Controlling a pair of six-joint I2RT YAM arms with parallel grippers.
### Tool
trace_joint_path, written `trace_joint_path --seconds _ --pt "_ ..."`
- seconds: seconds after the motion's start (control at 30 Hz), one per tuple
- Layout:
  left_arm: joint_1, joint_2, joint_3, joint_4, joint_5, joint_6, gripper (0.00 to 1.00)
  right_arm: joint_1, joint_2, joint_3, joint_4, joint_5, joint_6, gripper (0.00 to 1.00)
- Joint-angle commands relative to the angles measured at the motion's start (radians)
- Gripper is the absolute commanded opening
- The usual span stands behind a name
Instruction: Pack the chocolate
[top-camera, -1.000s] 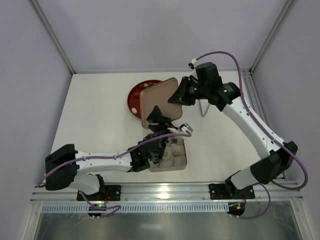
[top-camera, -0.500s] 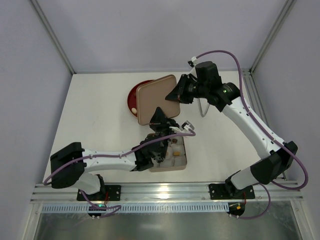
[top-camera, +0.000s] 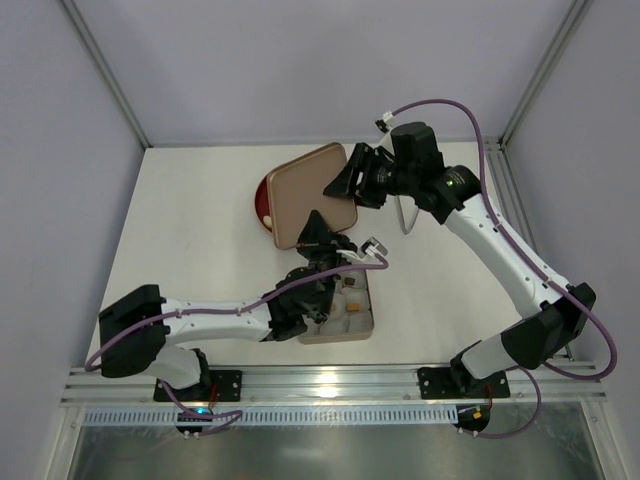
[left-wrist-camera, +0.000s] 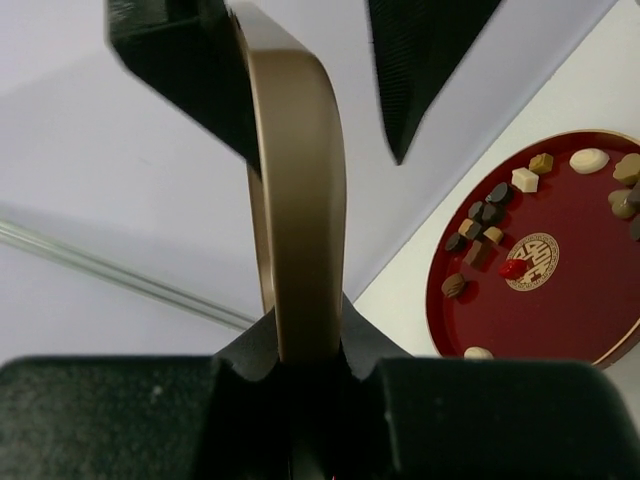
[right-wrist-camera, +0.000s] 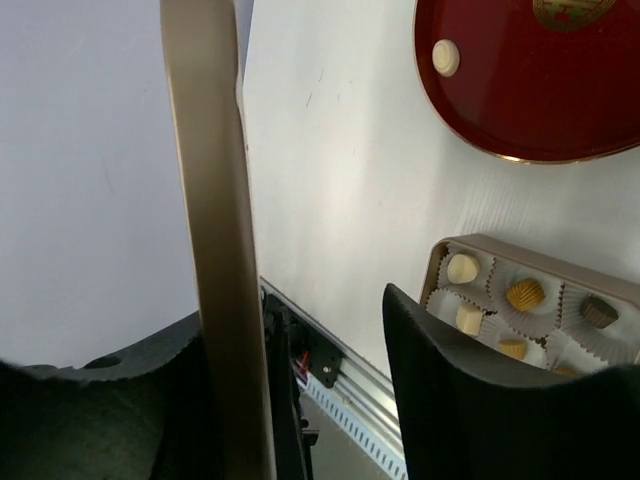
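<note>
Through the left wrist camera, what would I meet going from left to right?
One black jaw of the right arm → tan lid standing on edge → that arm's second black jaw → red plate with the chocolates on it.

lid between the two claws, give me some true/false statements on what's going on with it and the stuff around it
1. The left claw is shut on the edge of the lid. True.
2. The right claw is clamped tight on the lid. False: its jaws stand open around the lid, with a clear gap on one side.
3. The red plate is bare. False: several chocolates lie on it.
4. The tin has chocolates sitting in white paper cups. True.
5. The lid is closed on the tin. False: it is held up off the tin, which lies open.
</note>
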Motion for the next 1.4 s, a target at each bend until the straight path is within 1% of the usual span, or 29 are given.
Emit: trace_joint_path --seconds 0.0,0.07,0.1,0.13,0.17,0.23,0.33,0.37,0.43,0.47,0.5,0.63,0.73,0.83,0.87,0.9,0.93,0.97,1.03,1.07,1.1,1.13,1.17,1.2,1.23,1.27,1.3,1.33,1.37 --pt "0.007 -0.069 0.048 -0.018 0.01 -0.082 0.0 0.005 -0.032 0.023 0.026 0.008 -0.008 0.6" --pt "0.007 -0.083 0.049 -0.074 0.009 -0.128 0.0 0.005 -0.03 0.044 0.035 0.016 -0.011 0.68" --pt "0.007 -0.088 0.051 -0.096 0.009 -0.143 0.0 0.005 -0.03 0.053 0.037 0.024 -0.014 0.76" --pt "0.005 -0.094 0.052 -0.122 0.009 -0.192 0.0 0.005 -0.027 0.073 0.038 0.03 -0.02 0.8" --pt "0.007 -0.107 0.062 -0.215 0.013 -0.224 0.0 0.002 -0.027 0.083 0.043 0.033 -0.023 0.83" --pt "0.005 -0.123 0.069 -0.294 0.029 -0.286 0.0 0.002 -0.029 0.096 0.053 0.033 -0.028 0.89" --pt "0.007 -0.144 0.088 -0.425 0.041 -0.393 0.0 -0.006 -0.04 0.098 0.098 0.028 -0.031 0.96" --pt "0.007 -0.149 0.094 -0.462 0.049 -0.454 0.0 -0.008 -0.05 0.098 0.116 0.033 -0.037 0.97" --pt "0.007 -0.164 0.12 -0.583 0.064 -0.517 0.0 -0.02 -0.059 0.107 0.132 0.042 -0.045 0.99" --pt "0.007 -0.169 0.131 -0.625 0.081 -0.6 0.0 -0.026 -0.069 0.112 0.135 0.06 -0.052 1.0" --pt "0.008 -0.178 0.147 -0.706 0.093 -0.635 0.0 -0.034 -0.073 0.115 0.136 0.07 -0.057 1.0" --pt "0.027 -0.204 0.21 -0.895 0.167 -0.846 0.0 -0.122 -0.095 0.107 0.155 0.062 -0.057 1.0" --pt "0.051 -0.233 0.276 -1.031 0.259 -1.013 0.0 -0.173 -0.121 0.069 0.187 0.054 -0.06 1.0" --pt "0.117 -0.268 0.341 -1.142 0.392 -1.212 0.0 -0.224 -0.154 0.008 0.217 0.056 -0.065 1.0" --pt "0.163 -0.278 0.362 -1.177 0.433 -1.258 0.0 -0.238 -0.161 -0.008 0.222 0.057 -0.068 1.0" --pt "0.194 -0.287 0.368 -1.191 0.522 -1.368 0.0 -0.244 -0.168 -0.044 0.228 0.059 -0.068 1.0" --pt "0.223 -0.301 0.375 -1.203 0.565 -1.418 0.0 -0.252 -0.184 -0.063 0.244 0.06 -0.072 1.0" --pt "0.29 -0.305 0.384 -1.226 0.619 -1.464 0.0 -0.258 -0.193 -0.083 0.251 0.062 -0.077 1.0" --pt "0.355 -0.319 0.382 -1.231 0.778 -1.615 0.0 -0.261 -0.22 -0.141 0.268 0.083 -0.097 1.0" --pt "0.43 -0.33 0.375 -1.23 0.834 -1.671 0.0 -0.262 -0.23 -0.161 0.273 0.091 -0.102 1.0" --pt "0.465 -0.334 0.369 -1.224 0.96 -1.72 0.0 -0.262 -0.242 -0.205 0.291 0.096 -0.108 1.0" --pt "0.508 -0.338 0.359 -1.21 1.022 -1.831 0.0 -0.262 -0.259 -0.232 0.299 0.094 -0.114 1.0" --pt "0.581 -0.35 0.33 -1.161 1.093 -1.892 0.0 -0.262 -0.268 -0.28 0.308 0.093 -0.114 1.0" --pt "0.623 -0.354 0.307 -1.124 1.219 -1.951 0.0 -0.261 -0.276 -0.304 0.326 0.077 -0.112 1.0" --pt "0.654 -0.361 0.283 -1.039 1.268 -2.092 0.0 -0.262 -0.282 -0.325 0.331 0.073 -0.117 1.0" --pt "0.706 -0.37 0.225 -0.986 1.32 -2.154 0.0 -0.262 -0.297 -0.368 0.334 0.073 -0.126 1.0" --pt "0.728 -0.376 0.189 -0.923 1.39 -2.227 0.0 -0.262 -0.306 -0.393 0.346 0.076 -0.128 1.0" --pt "0.74 -0.381 0.121 -0.803 1.415 -2.336 0.0 -0.262 -0.319 -0.419 0.357 0.076 -0.129 1.0" --pt "0.751 -0.388 0.09 -0.756 1.426 -2.389 0.0 -0.262 -0.337 -0.446 0.365 0.077 -0.129 1.0"
